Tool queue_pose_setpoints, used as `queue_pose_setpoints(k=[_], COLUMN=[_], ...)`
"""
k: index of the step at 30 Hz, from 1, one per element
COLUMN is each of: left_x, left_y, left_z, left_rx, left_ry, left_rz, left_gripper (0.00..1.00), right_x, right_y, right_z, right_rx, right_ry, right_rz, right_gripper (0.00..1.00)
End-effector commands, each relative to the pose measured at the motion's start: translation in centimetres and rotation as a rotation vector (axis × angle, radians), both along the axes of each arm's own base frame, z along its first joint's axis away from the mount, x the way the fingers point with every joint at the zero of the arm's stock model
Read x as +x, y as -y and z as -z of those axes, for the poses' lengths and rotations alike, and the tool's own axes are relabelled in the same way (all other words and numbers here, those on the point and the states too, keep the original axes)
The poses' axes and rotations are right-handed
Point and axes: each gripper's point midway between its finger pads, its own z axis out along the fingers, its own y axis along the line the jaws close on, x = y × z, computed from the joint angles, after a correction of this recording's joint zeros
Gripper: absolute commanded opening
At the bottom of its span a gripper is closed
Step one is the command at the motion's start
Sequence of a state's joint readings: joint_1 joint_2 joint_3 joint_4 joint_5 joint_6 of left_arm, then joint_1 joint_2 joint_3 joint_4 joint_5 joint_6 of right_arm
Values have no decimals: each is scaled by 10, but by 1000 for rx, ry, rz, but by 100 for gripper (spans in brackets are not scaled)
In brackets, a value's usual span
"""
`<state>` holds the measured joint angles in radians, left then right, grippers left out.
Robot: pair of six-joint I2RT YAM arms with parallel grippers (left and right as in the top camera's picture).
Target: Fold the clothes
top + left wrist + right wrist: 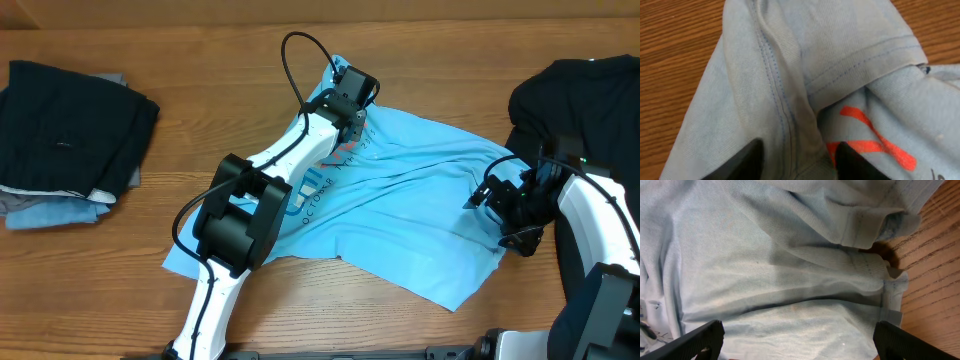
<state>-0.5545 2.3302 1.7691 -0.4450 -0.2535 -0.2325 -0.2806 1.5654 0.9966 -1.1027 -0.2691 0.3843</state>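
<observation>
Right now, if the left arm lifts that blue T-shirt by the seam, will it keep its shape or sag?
Probably sag: the T-shirt lies wrinkled and bunched, so it looks thin and floppy. It would likely bunch rather than slide when pushed, since folds pile at the sleeve hem. The raised seam should give a fair pinch.

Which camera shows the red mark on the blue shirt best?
Left wrist view: the red mark is close and sharp on the shirt. Overhead, the left gripper mostly hides it. The right wrist view shows none of it.
</observation>
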Motion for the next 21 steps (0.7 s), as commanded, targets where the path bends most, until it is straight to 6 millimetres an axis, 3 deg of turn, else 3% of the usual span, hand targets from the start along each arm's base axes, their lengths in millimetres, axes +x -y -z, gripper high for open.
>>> queue_pose_setpoints(k=[1, 5, 10, 15, 16, 17, 21], left_x=[2, 2, 1, 5, 6, 9, 29], left_y=[-1, 0, 0, -2, -3, -6, -29], left_z=[3, 3, 3, 0, -2, -6, -39], left_rx=[5, 7, 7, 9, 12, 19, 108], left_ry=[4, 2, 1, 13, 18, 22, 63], left_rz=[-16, -15, -14, -19, -23, -31, -43], left_gripper=[48, 48, 41, 18, 14, 4, 4], right_x=[6, 6, 6, 6, 6, 6, 6], right_y=[4, 4, 4, 4, 4, 4, 4], right_z=[-4, -4, -4, -4, -4, -4, -4], right_rx=[-12, -12, -12, -12, -12, -12, -12], right_ry=[19, 19, 19, 19, 19, 19, 19], right_rz=[0, 0, 0, 0, 0, 0, 0], right_gripper=[100, 100, 100, 100, 100, 100, 100])
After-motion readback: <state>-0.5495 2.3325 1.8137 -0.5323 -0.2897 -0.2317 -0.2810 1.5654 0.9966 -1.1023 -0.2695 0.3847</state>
